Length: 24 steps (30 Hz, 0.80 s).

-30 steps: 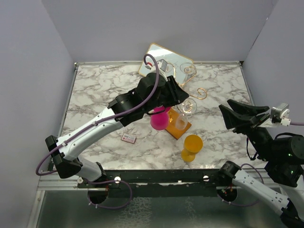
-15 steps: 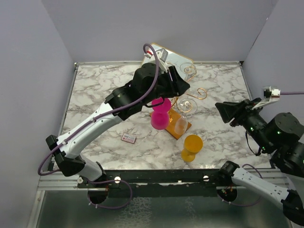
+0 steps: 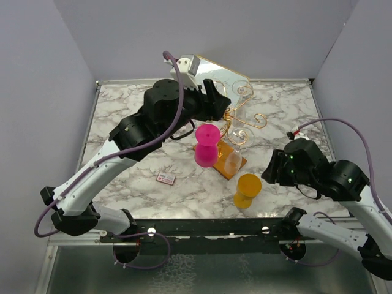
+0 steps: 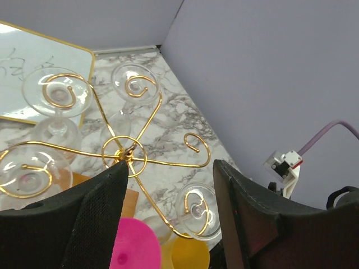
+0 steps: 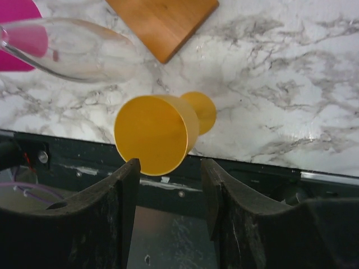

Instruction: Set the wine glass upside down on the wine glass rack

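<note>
While the right tool [image 5: 168, 163] hangs with jaws apart over the yellow wine glass [image 5: 154, 133], standing upright by the front edge of the tabletop [image 5: 269, 84], an off-centre close could knock it over that edge; the glass lies just ahead of the gap, near the rack [image 4: 124, 156], where the left tool [image 4: 168, 168] hovers, jaws spread

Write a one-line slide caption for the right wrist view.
Open right gripper poised over the upright yellow wine glass near the marble table's front edge.

Overhead rear view — wrist views close, downward
</note>
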Each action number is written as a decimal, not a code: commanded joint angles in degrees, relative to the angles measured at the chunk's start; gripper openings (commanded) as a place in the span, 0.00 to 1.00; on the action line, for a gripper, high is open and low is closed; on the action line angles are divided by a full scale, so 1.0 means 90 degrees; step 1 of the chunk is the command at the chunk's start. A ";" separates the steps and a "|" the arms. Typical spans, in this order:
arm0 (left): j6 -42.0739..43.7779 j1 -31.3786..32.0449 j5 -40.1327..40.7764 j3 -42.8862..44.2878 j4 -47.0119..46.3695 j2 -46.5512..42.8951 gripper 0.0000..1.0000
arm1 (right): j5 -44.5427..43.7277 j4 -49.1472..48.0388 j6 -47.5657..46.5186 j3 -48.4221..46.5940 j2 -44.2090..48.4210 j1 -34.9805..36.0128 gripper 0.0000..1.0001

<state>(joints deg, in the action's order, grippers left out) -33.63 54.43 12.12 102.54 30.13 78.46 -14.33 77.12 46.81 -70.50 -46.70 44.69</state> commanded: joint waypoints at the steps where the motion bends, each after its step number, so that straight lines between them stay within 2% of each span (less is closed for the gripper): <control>1: 0.0500 -0.0041 0.0611 0.0183 0.0088 -0.0342 0.64 | 0.0817 0.0402 0.0215 0.0433 0.0358 0.0035 0.49; 6: 0.0574 -0.0042 0.0855 0.0215 0.0075 -0.0538 0.65 | 0.1110 0.0293 0.0251 0.1008 0.0365 0.0040 0.48; 13: 0.0567 -0.0042 0.1053 0.0163 0.0064 -0.0729 0.65 | 0.0696 -0.0344 0.0309 0.1455 -0.0180 0.0035 0.44; 17: 0.0428 -0.0041 0.0962 0.0026 -0.0012 -0.0788 0.65 | 0.0485 -0.0608 0.0257 0.1384 -0.0391 0.0034 0.44; 24: 0.0352 -0.0037 0.0958 -0.0017 -0.0029 -0.0814 0.65 | 0.0029 -0.0292 0.0283 0.0949 -0.0465 0.0036 0.43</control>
<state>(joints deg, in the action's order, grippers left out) -30.09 54.33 19.59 102.67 30.59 72.31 -9.93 74.91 48.82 -58.46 -51.44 44.69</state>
